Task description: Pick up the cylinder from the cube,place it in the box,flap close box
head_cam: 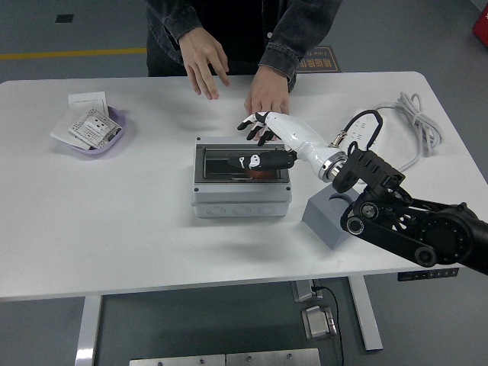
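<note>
Cylinder [259, 172] sits inside the grey box [241, 196] under its lowered clear flap [242, 162], cube [329, 219] bare beside it; right hand [268, 126] hovers above, fingers [248, 123] spread, empty; task looks essentially complete.

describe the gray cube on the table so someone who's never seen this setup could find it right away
Start at the white table and find the gray box with the clear lid near its middle. Just right of that box, toward the near edge, sits the gray cube, partly under the robot's black right arm. It is a block with a round hole in its top, darker than the box, with no lid.
</note>
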Robot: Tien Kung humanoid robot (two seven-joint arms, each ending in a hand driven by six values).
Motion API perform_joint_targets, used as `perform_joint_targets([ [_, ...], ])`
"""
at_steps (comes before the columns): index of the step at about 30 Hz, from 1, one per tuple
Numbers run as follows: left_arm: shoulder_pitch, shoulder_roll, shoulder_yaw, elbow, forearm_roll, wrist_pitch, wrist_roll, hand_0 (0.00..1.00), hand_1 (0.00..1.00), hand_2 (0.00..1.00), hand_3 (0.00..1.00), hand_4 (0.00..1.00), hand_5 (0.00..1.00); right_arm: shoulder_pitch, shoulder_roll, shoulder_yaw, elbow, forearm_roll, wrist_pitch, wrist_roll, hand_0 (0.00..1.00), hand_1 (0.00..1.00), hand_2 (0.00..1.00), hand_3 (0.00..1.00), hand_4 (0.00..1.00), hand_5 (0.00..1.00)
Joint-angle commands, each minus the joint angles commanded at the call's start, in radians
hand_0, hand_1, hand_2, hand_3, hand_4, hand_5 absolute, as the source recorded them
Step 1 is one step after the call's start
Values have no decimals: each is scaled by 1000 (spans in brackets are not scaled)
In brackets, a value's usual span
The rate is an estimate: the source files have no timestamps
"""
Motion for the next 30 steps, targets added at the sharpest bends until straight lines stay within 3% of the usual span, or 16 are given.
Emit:
perform_joint_targets([
  [6,9,-4,-35,0,31,-2,11,663,720,633,646,570,71,-123,-23,165,73,-95,1,-7,545,494,562,714,998,617],
  [12,20,-5,-85,0,75,-3,22,662,720,632,647,569,72,-281,13,370,145,-155,-78,71,536,488,549,707,998,616],
  [16,27,-3,-100,0,85,-2,23,662,720,632,646,569,73,-407,44,520,176,-75,-148,171,531,489,553,705,998,619],
  [19,31,-5,-105,0,87,-3,24,662,720,632,646,569,73,-481,54,598,160,10,-167,242,531,489,553,705,998,619],
  [25,35,-6,-104,0,80,-2,22,662,720,632,645,569,73,-624,62,729,100,228,-112,379,562,491,552,692,998,606],
  [30,34,-4,-89,0,63,-1,16,662,720,631,644,565,70,-668,57,751,80,366,-72,391,580,501,562,675,998,612],
])
